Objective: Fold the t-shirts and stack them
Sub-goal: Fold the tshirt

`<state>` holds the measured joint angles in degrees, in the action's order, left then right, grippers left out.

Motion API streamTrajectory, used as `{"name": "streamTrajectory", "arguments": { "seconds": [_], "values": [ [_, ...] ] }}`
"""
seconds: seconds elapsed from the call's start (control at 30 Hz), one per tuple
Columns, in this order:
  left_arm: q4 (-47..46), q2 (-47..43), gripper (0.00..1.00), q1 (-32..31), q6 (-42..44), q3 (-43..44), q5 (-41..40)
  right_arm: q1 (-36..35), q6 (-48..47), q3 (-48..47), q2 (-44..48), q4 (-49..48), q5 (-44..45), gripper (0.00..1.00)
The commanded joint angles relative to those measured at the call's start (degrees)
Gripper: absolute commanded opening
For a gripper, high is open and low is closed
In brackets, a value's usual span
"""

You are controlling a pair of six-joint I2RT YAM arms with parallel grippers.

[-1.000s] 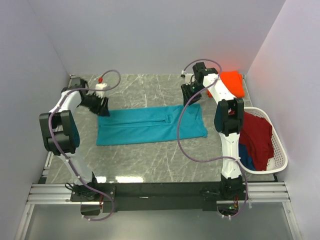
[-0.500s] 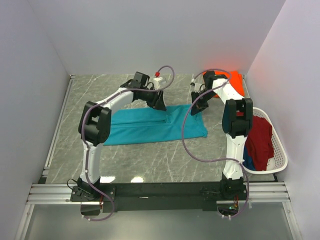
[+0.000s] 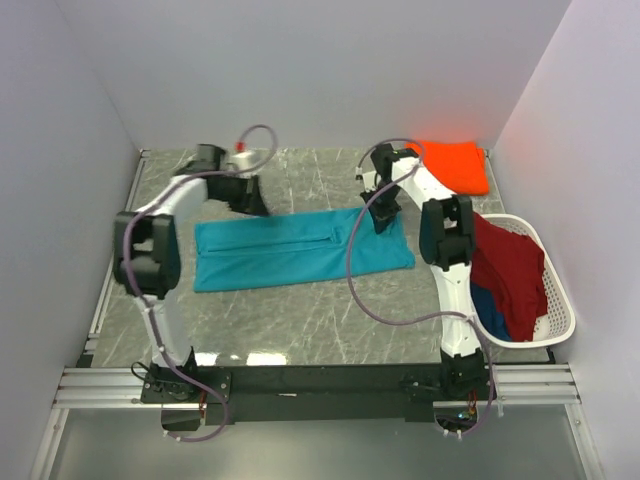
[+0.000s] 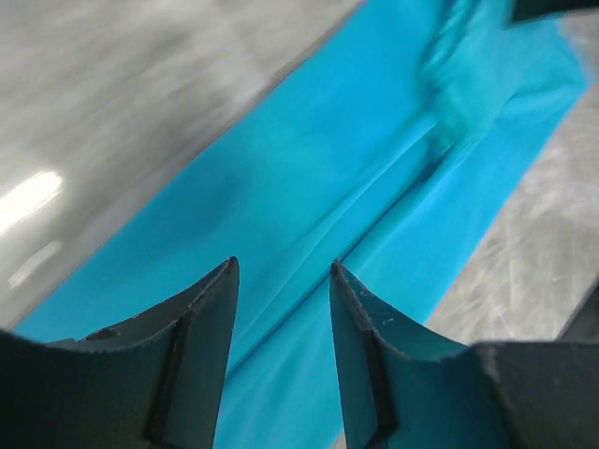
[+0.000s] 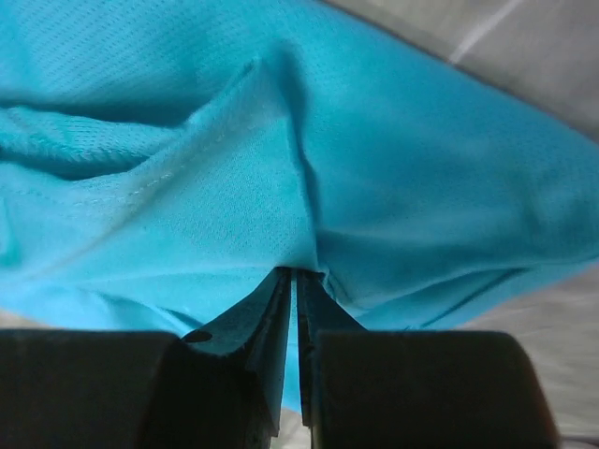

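The teal t-shirt (image 3: 300, 250) lay in the middle of the worktop (image 3: 300, 330) as a long strip running left to right, already folded lengthwise. The orange t-shirt (image 3: 455, 165) sat folded in the far right corner. A dark red t-shirt (image 3: 515, 270) and a blue t-shirt (image 3: 492, 308) lay heaped in the laundry basket (image 3: 562, 300) on the right.

The right hand (image 5: 295, 276) was clenched on the teal cloth at the strip's far edge, towards its right end. A ridge of fabric rose into its tips, though the wrist view was too close to show how many layers it held. The left hand (image 4: 281, 271) was moving quickly above the strip's far edge, about a third of the way along from the left end, its jaws apart with nothing between them.

The step in hand looked like taking hold for the next fold. To do it well, the left hand should move to the far left corner and catch every layer. Both hands should then lift together to the same height, keeping the edge taut, so the fold lands square and the earlier crease does not slip open.
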<state>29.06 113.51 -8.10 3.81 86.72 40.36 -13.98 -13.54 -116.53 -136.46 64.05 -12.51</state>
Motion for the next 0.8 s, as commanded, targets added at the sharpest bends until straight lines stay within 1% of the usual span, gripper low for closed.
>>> {"name": "streamTrajectory", "arguments": {
  "seconds": [0.0,0.03,0.07,0.1,0.17,0.2,0.23,0.27,0.3,0.33,0.37,0.4,0.47,0.5,0.57,0.63,0.7,0.73,0.77],
  "values": [
    [6.2,-7.7,0.50,7.9,9.3,-3.1,-2.1,-0.2,-2.9,-14.3,-7.6,3.0,12.4,0.14],
    [7.3,-8.7,0.50,9.9,10.6,-3.9,-3.2,-0.8,-4.1,-16.2,-9.1,3.5,14.9,0.14],
    [8.6,-9.4,0.50,11.5,12.0,-4.3,-3.6,-0.9,-5.1,-18.1,-10.5,3.3,15.2,0.15],
    [10.2,-10.1,0.50,14.0,14.8,-4.8,-4.1,-1.2,-5.0,-20.5,-10.8,2.3,18.0,0.15],
    [10.9,-13.7,0.50,15.6,17.9,-8.0,-5.1,-2.7,-6.0,-21.1,-10.1,-2.2,20.2,0.16],
    [10.8,-15.4,0.51,16.3,21.3,-9.8,-5.2,-2.9,-6.0,-20.7,-9.4,-3.7,20.5,0.16],
    [10.4,-19.3,0.52,16.4,22.9,-13.4,-5.4,-3.1,-5.4,-20.3,-8.3,-6.5,20.3,0.17],
    [10.1,-21.2,0.53,16.4,24.4,-15.3,-5.6,-3.1,-5.2,-19.9,-5.7,-7.4,18.9,0.22],
    [9.2,-23.0,0.56,16.4,27.4,-17.3,-5.8,-3.0,-4.7,-18.3,-4.1,-8.4,18.2,0.25],
    [8.7,-25.8,0.57,16.4,28.5,-20.7,-6.0,-2.8,-4.0,-17.2,-2.2,-9.9,16.5,0.27],
    [7.8,-26.6,0.57,16.4,29.4,-22.1,-7.5,-2.5,-3.8,-16.1,1.9,-10.4,15.3,0.30],
    [7.2,-27.0,0.58,16.0,30.6,-23.2,-8.5,-2.1,-3.2,-13.1,4.1,-10.9,14.4,0.32],
    [7.8,-25.5,0.57,15.8,32.1,-23.1,-9.8,-2.0,-1.9,-9.6,10.1,-11.6,12.7,0.37],
    [8.2,-24.4,0.55,15.7,32.9,-22.5,-9.9,-2.0,-1.8,-7.0,11.7,-11.1,10.8,0.38],
    [8.9,-21.3,0.53,15.0,33.7,-20.4,-10.6,-1.8,-0.6,-4.9,15.1,-9.0,8.0,0.43],
    [9.2,-18.8,0.52,12.3,35.6,-19.2,-13.1,-1.3,0.9,-3.1,16.3,-5.6,5.8,0.45],
    [8.1,-17.5,0.52,8.7,37.1,-19.5,-16.3,-0.5,2.1,-1.8,16.9,-3.2,1.1,0.45],
    [7.5,-16.6,0.52,8.4,37.5,-20.2,-18.8,0.3,3.2,-1.5,16.8,-0.8,-0.5,0.46],
    [5.9,-16.0,0.53,6.5,37.8,-20.4,-19.9,0.8,3.9,-1.0,16.8,0.0,-1.9,0.46]
  ]
}}
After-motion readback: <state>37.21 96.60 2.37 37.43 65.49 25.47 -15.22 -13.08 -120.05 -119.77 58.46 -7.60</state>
